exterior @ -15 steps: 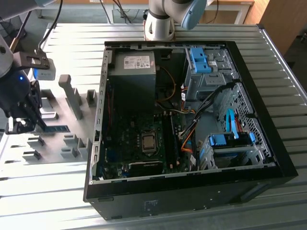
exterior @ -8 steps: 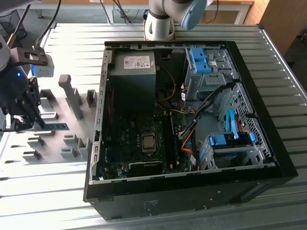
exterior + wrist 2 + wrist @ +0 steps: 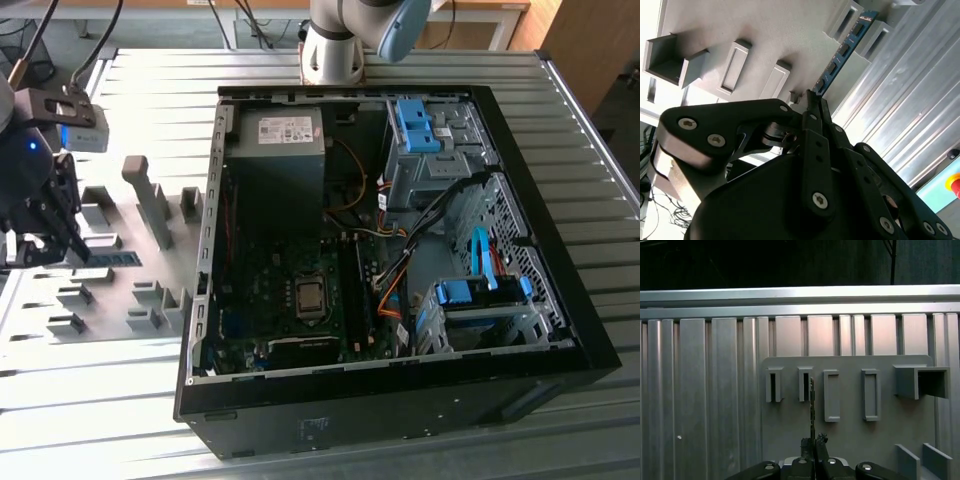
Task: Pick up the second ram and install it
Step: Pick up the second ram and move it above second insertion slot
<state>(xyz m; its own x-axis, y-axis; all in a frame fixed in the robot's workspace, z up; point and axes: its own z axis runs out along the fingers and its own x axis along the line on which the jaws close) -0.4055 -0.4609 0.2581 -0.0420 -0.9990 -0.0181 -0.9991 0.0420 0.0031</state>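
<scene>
Ram [image 3: 840,57]: thin blue stick with a row of black chips, seen edge-on in the first wrist view [image 3: 811,402].
Fingers [image 3: 815,145]: pinched narrowly on the ram's end.
Location: grey fixture [image 3: 110,330], worktop [image 3: 100,400].

The exterior view overlooks the table [image 3: 120,400] from above; both wrist views closely face its grey fixture plate [image 3: 850,440] [image 3: 765,30].
</scene>
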